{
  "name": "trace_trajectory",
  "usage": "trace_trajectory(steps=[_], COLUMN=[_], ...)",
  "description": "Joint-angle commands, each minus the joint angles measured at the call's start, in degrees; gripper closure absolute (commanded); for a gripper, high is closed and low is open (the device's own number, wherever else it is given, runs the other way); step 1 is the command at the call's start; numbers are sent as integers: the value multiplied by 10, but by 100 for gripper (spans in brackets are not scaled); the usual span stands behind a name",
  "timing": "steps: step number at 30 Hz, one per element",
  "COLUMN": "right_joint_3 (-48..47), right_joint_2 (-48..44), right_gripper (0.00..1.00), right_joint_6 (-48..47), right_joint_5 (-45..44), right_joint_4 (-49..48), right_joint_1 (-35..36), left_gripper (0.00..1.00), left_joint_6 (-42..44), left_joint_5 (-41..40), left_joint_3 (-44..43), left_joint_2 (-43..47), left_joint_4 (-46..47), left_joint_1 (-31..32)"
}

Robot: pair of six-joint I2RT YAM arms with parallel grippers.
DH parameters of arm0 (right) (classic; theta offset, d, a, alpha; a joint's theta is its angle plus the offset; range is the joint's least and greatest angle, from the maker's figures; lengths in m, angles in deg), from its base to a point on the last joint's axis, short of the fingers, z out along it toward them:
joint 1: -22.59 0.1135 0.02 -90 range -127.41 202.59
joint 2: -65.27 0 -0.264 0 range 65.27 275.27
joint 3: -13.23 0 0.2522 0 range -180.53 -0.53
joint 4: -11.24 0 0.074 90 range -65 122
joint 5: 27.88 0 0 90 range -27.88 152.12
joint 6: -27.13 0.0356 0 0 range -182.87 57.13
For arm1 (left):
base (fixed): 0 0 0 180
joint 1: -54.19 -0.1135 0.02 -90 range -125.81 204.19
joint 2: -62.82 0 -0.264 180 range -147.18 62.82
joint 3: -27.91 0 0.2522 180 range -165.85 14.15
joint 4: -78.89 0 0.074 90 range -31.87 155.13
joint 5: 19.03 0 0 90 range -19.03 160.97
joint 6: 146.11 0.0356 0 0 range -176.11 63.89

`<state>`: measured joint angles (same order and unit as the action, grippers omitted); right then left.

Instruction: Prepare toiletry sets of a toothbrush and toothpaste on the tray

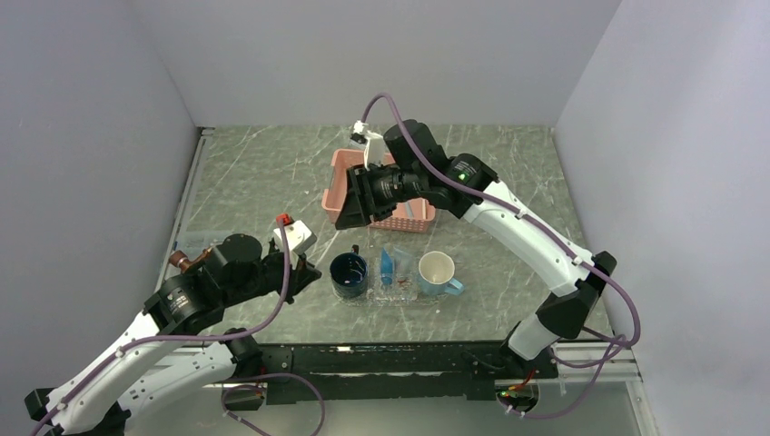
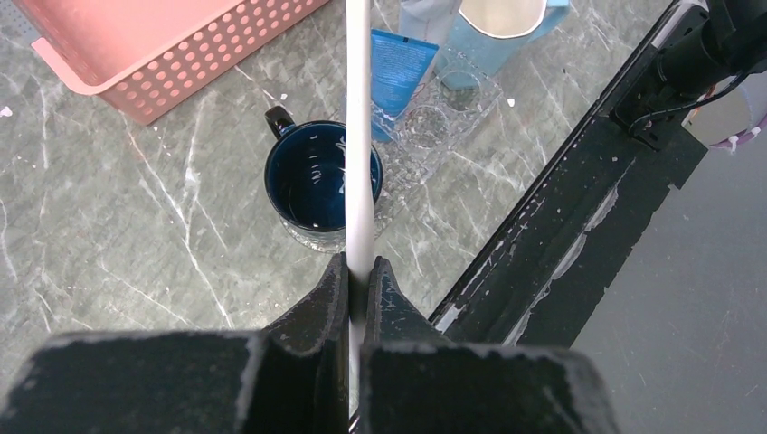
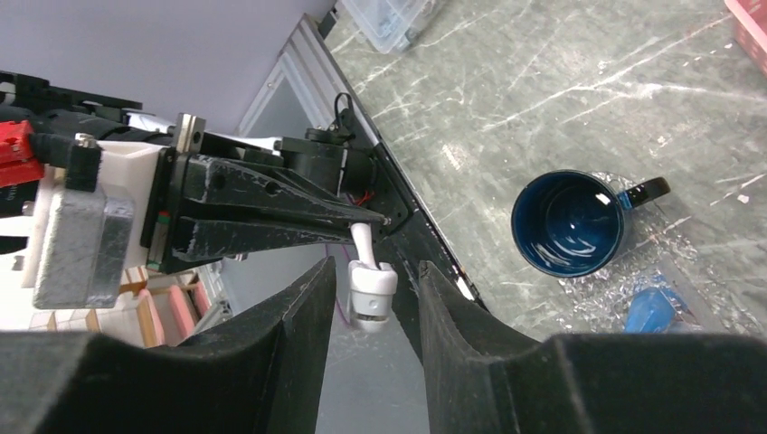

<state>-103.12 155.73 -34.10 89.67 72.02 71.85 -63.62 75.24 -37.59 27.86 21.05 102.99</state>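
At the lower left of the overhead view, my left hand (image 2: 355, 280) is clamped on the toothbrush (image 2: 358, 136). It pinches the handle low down, so most of the length sticks out free beyond the fingertips. I judge it is held that way to offer the far end to the other arm. The handle is a slim, smooth, pale plastic rod, running straight up the middle of the left wrist view.

Just right of that, near the overhead centre, my right hand (image 3: 375, 267) points down and left. In its wrist view the small white brush head shows between the two scuffed black fingers with a sliver of gap on each side. That hand is open around the head, not gripping. I read this as a handover or regrasp, though depth is hard to judge.

Below it, a glossy dark blue mug (image 1: 349, 274) appears to stand at the left end of the tray (image 2: 457, 95), a flat clear plastic sheet with pressed ring patterns. The tray glints on the grey, veined tabletop (image 1: 254, 173). The toothpaste (image 1: 387, 265), a flat blue tube, lies on the tray right of that mug, so the set lacks only its brush. Further right stands a pale mug (image 1: 437, 271) with a light blue handle. Behind, at upper centre, sits a pink perforated basket (image 1: 413, 218), partly hidden by the right arm.
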Motion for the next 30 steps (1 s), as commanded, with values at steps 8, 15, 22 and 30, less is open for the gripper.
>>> trace_trajectory(steps=[8,15,22,30], right_joint_3=[-23,-15,-10,-5], right_joint_2=[-3,-2,-5,-15], right_gripper=[68,70,95,100], right_joint_6=[16,16,20,21], right_joint_5=[44,44,42,33], right_joint_4=[-8,-3,-6,-7], right_joint_1=[-1,-1,-1,0], left_gripper=[100,100,91,52], left_joint_6=[10,10,8,5], left_joint_5=[-17,-18,-22,-20], left_joint_3=[2,-2,-4,-5], left_joint_2=[4,4,6,12], left_joint_4=[14,13,12,14], left_joint_1=[2,1,1,1])
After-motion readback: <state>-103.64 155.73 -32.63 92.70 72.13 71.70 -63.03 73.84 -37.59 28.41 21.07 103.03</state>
